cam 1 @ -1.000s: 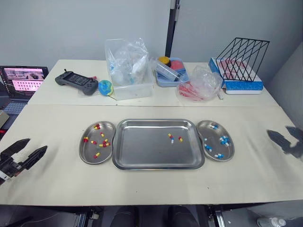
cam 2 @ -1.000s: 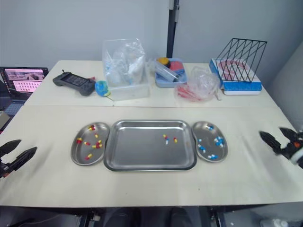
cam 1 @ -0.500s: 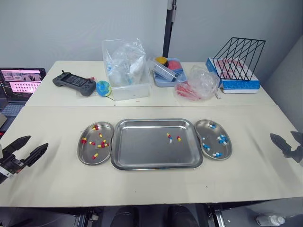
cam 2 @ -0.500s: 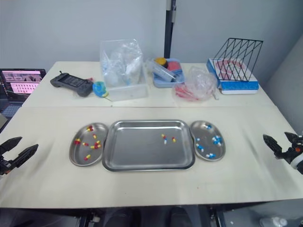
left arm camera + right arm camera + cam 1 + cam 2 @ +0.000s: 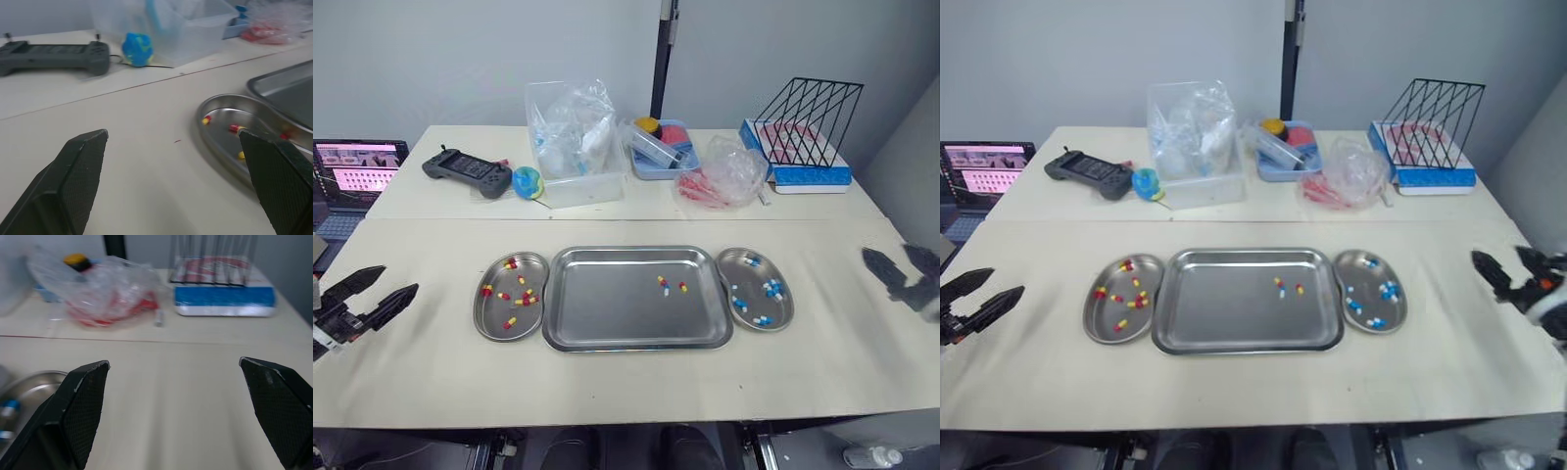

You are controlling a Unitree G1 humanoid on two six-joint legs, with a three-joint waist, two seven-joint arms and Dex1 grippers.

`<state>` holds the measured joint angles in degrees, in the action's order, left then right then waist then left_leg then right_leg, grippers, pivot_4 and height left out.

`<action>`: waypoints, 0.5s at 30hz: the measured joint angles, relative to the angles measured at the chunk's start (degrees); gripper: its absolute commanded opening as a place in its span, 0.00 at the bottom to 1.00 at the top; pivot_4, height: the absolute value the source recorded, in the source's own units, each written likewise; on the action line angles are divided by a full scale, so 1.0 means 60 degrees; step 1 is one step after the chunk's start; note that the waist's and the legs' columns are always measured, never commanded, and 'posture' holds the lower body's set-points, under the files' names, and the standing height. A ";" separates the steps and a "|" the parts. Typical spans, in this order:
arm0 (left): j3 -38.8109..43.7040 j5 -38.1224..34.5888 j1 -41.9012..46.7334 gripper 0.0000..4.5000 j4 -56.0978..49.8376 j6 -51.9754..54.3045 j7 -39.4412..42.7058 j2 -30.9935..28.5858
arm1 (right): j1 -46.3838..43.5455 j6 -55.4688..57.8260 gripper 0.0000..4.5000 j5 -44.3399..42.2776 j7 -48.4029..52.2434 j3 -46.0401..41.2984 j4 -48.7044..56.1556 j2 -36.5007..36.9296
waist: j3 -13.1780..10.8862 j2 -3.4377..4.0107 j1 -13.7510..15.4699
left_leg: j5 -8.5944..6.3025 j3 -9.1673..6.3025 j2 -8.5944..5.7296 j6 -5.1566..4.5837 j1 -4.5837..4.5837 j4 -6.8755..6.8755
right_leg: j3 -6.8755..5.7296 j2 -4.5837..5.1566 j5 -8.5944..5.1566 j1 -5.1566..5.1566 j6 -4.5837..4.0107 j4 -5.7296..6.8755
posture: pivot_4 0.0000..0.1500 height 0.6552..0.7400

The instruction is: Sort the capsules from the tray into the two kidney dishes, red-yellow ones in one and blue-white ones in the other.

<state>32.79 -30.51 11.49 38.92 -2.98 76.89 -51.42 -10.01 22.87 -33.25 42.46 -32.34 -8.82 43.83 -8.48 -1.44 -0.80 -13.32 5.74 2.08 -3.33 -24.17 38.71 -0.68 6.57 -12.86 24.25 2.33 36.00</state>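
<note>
While both arms move at the outer edges of the pale table (image 5: 440,382), a shallow steel tray (image 5: 607,308) sits at its centre with a kidney dish touching each short side. Three loose capsules (image 5: 667,286) lie close together in the right half of the tray; at least one is red-yellow. On the robot's left, the left dish (image 5: 534,321) holds a scatter of red-yellow capsules (image 5: 512,293). On its right, the right dish (image 5: 754,284) holds blue-white capsules (image 5: 773,289). Hovering well apart from the dishes, the left gripper (image 5: 399,280) has its black fingers spread wide, gripping nothing. At the opposite edge, the right gripper (image 5: 1496,257) is likewise spread wide and empty. Further back stand a game controller (image 5: 470,172), a clear box of plastic bags (image 5: 576,147) and a black wire rack (image 5: 813,117)
</note>
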 measured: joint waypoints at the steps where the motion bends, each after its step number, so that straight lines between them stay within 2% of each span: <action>1: -0.0112 -0.0001 0.0036 1.00 -0.0201 0.0113 0.0172 -0.0029 | 0.0019 0.0433 1.00 -0.0153 -0.0261 0.0234 0.0703 -0.0204 | 0.0000 0.0000 -0.0003 | 0.0000 0.0001 0.0000 0.0000 -0.0002 -0.0002 | 0.0000 0.0001 0.0000 0.0005 0.0000 0.0000 | 1.00 1.00; 4: -0.0434 -0.0020 0.0346 1.00 -0.0520 0.0492 0.0503 -0.0031 | 0.0025 0.1428 1.00 -0.0509 -0.1029 0.1125 0.2614 -0.0887 | 0.0000 0.0000 -0.0003 | 0.0000 -0.0009 0.0003 0.0001 -0.0006 -0.0007 | -0.0009 -0.0004 0.0000 0.0009 -0.0001 0.0004 | 1.00 1.00; 8: -0.0888 -0.0031 0.0867 1.00 -0.0904 0.0922 0.0754 -0.0034 | 0.0172 0.2705 1.00 -0.0448 -0.1833 0.3671 0.5259 -0.1499 | 0.0001 0.0000 -0.0001 | 0.0000 -0.0009 -0.0001 -0.0002 -0.0021 -0.0004 | -0.0017 -0.0009 -0.0001 0.0015 -0.0001 0.0002 | 1.00 1.00; 13: -0.0937 -0.0017 0.1027 1.00 -0.0917 0.1142 0.0786 -0.0066 | 0.0262 0.3171 1.00 0.0508 -0.2785 0.5124 0.5847 -0.1818 | 0.0003 -0.0013 0.0069 | -0.0009 -0.0006 -0.0026 -0.0020 -0.0037 0.0023 | -0.0027 -0.0005 0.0004 0.0007 0.0011 -0.0010 | 1.00 1.00; 15: -0.0989 -0.0017 0.1024 1.00 -0.0982 0.1178 0.0800 -0.0066 | 0.0368 0.3185 1.00 0.1038 -0.3298 0.5952 0.6006 -0.2372 | 0.0008 -0.0049 0.0036 | -0.0005 -0.0012 -0.0014 -0.0012 -0.0034 0.0022 | -0.0036 -0.0023 0.0003 0.0009 0.0011 -0.0002 | 1.00 1.00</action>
<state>26.85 -30.61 17.63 33.03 4.09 81.69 -51.82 -7.80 41.98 -27.02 22.67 3.37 27.22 29.60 -8.43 -1.73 -0.59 -13.35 5.66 1.99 -3.41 -24.37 38.84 -0.90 6.43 -12.85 24.30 2.40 35.99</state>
